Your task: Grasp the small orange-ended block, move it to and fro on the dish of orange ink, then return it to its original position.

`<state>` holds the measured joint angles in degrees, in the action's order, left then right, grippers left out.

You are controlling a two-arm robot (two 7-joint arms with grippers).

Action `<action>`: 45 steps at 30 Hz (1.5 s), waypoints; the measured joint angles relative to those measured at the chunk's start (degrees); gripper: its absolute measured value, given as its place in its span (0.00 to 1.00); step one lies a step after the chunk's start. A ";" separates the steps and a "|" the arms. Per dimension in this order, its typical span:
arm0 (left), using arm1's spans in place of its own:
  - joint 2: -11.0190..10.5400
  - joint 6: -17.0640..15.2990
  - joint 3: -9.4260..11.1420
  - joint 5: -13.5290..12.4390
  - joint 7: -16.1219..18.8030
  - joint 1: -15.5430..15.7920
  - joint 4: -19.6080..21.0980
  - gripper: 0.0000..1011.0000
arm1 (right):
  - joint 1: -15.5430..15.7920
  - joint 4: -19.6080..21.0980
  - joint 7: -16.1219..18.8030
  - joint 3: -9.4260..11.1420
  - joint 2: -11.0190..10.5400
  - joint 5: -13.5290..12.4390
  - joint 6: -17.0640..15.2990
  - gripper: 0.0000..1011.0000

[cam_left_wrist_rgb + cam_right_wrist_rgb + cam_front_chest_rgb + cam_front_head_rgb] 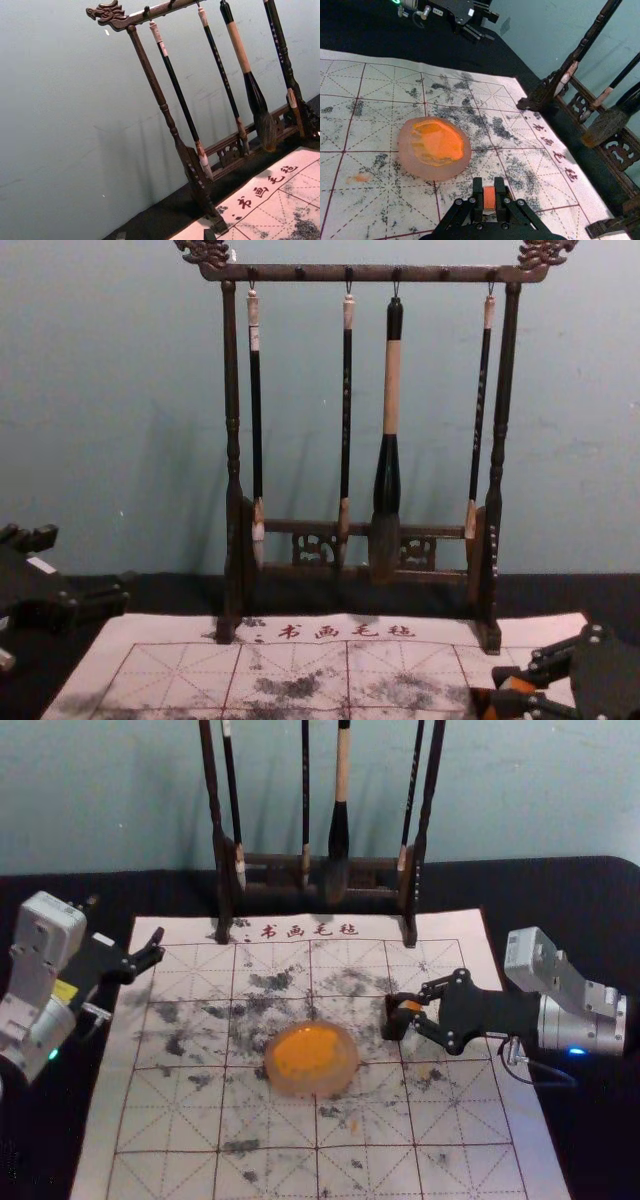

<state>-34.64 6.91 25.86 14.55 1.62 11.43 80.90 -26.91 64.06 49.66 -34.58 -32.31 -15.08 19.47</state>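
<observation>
Block [489,197] clenched by right gripper [408,1009], right of dish [312,1082]; orange end revealed in right wrist view. Left gripper [158,946] parked left, spread.

A blue-green wall [520,790] (scuffed, perhaps) stands behind the black table [590,895].

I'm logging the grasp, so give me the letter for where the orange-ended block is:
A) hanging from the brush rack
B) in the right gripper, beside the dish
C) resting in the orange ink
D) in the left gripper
B: the right gripper grips the block off the dish; the left gripper is open at the left.
</observation>
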 joint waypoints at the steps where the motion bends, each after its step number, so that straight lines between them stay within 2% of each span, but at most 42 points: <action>1: 0.00 0.00 0.00 0.00 0.00 0.00 0.00 0.99 | 0.00 0.00 0.00 0.00 0.00 0.00 0.00 0.13; 6: 0.00 0.00 0.00 0.00 0.00 0.00 0.00 0.99 | 0.11 0.31 -0.10 0.18 0.03 -0.41 -0.50 0.13; 16: 0.00 0.00 0.00 0.00 0.00 0.00 0.00 0.99 | 0.95 4.91 -1.30 1.95 -1.12 -3.73 -7.97 0.13; 25: 0.00 0.00 0.00 0.00 -0.01 0.00 0.00 0.99 | 0.35 9.20 0.19 2.50 -3.55 -5.61 -10.21 0.13; 31: 0.00 0.00 0.00 0.00 0.00 0.00 0.00 0.99 | -0.52 11.50 0.61 2.51 -4.33 -6.37 -11.32 0.13; 39: 0.00 0.00 0.00 0.00 0.00 0.00 0.00 0.99 | -3.55 11.80 1.47 -0.29 -2.74 -5.63 -13.33 0.13; 45: 0.00 0.00 0.00 0.00 0.00 0.00 0.00 0.99 | -6.80 9.94 3.05 -4.23 0.08 -3.92 -14.13 0.13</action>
<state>-34.64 6.91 25.87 14.55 1.62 11.43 80.90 -33.71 74.00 52.71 -38.81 -32.22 -19.00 5.34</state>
